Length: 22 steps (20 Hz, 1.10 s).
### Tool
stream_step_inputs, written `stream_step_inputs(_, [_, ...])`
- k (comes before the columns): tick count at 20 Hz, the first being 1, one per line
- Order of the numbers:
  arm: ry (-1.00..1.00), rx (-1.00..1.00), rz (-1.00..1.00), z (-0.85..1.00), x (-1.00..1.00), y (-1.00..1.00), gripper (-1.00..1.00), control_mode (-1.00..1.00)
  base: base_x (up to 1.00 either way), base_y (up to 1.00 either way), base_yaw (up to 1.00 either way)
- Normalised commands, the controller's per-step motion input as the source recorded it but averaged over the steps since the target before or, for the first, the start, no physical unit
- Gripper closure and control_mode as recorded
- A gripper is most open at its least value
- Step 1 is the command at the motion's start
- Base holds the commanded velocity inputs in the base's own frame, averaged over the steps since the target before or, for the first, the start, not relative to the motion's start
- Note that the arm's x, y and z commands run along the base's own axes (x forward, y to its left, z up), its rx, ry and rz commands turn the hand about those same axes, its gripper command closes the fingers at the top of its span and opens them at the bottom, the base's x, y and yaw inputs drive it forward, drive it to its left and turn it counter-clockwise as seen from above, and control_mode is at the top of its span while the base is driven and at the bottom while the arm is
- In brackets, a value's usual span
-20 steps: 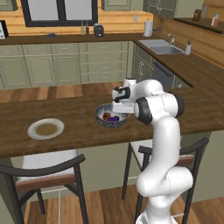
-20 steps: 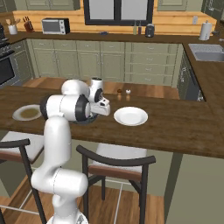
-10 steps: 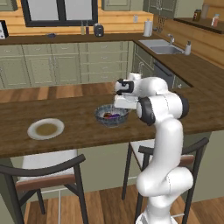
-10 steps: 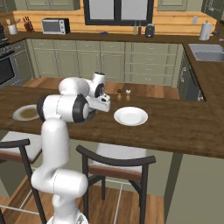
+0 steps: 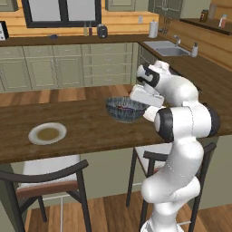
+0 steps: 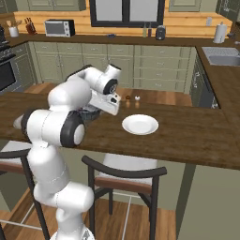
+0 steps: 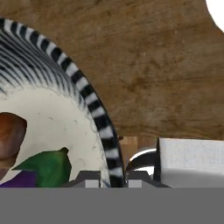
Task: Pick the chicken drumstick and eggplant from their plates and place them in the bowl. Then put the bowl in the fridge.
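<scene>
One plate sits on the wooden counter (image 5: 90, 131) in the left base view, a soiled plate (image 5: 47, 133) well off from the jaws, while the gripper (image 5: 136, 102) is clenched on the near rim of the bowl (image 5: 124, 110), which looks lifted just clear of the wood. From the right base view the arm hides most of the bowl (image 6: 89, 112), and a clean white plate (image 6: 140, 124) lies just beside the hand. Hand view: the finger tips (image 7: 89, 178) straddle the striped rim of the bowl (image 7: 94, 109), with the chicken drumstick (image 7: 9, 140) and the eggplant (image 7: 19, 178) with its green cap inside, just beyond the jaws.
</scene>
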Motion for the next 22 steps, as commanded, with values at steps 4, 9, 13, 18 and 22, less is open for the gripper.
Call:
stream_step_inputs(4, [0.00, 0.14, 0.00, 0.70, -1.00, -0.63, 1.00, -1.00, 0.00, 0.00, 0.00])
stream_step_inputs(9, [0.00, 0.04, 0.00, 0.19, -1.00, -0.38, 1.00, -1.00, 0.00, 0.00, 0.00])
stream_step_inputs(13, [0.00, -0.14, 0.00, -0.02, -0.98, 0.09, 1.00, -1.00, 0.00, 0.00, 0.00])
stream_step_inputs(18, [0.00, -0.16, 0.00, 0.00, -0.74, -0.03, 1.00, -1.00, 0.00, 0.00, 0.00])
stream_step_inputs(22, [-0.05, -0.02, -0.08, -0.01, -0.93, 0.00, 1.00, -1.00, 0.00, 0.00, 0.00])
